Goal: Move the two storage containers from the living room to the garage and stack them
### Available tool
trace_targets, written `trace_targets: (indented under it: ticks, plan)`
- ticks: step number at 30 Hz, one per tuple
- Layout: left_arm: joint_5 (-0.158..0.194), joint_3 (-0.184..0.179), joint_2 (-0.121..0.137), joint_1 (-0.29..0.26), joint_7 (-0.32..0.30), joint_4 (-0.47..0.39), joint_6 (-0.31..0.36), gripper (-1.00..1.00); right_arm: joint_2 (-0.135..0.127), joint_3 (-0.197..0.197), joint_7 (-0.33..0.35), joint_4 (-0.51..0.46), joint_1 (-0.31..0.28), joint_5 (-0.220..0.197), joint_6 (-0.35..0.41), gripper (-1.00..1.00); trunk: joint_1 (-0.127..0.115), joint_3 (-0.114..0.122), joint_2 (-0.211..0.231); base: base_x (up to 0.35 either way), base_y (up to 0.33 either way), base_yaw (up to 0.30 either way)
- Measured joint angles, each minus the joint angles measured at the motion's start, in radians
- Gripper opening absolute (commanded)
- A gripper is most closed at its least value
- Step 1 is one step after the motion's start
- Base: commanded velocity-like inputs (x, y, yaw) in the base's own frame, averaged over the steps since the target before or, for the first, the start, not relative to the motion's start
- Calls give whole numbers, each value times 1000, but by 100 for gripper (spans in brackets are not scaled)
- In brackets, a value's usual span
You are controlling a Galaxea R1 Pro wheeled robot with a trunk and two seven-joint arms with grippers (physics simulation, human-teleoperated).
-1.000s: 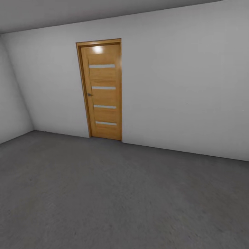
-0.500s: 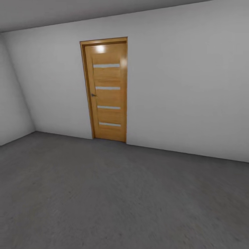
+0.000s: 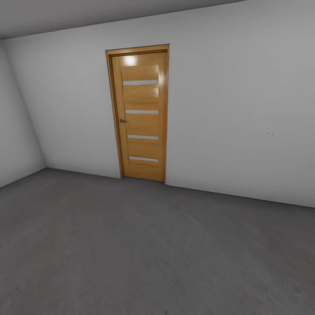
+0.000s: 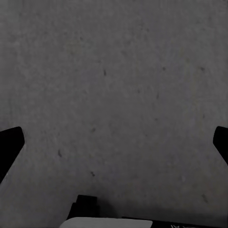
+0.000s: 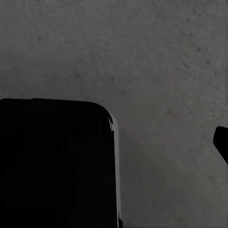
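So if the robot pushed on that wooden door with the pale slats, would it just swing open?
Probably not from a push alone. The orange-brown wooden door looks shut flush in its frame, and its small metal handle suggests a latch. It looks stiff and solid, and likely heavy, standing on the dark grey concrete floor.

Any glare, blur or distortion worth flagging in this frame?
Head view: a bright glare spot sits near the top of the wooden door; the walls lean, suggesting wide-angle distortion; the floor looks soft up close. Both wrist views: dim, grainy concrete, with dark finger tips at the edges.
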Motion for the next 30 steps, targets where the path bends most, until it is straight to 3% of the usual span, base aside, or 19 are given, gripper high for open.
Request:
trace_targets:
  ticks: [30]
  plan:
    - [-1,1,1,0,0,-1,3,100,0,0,0,0,0,0,0,100,0,0,0,229,230,0]
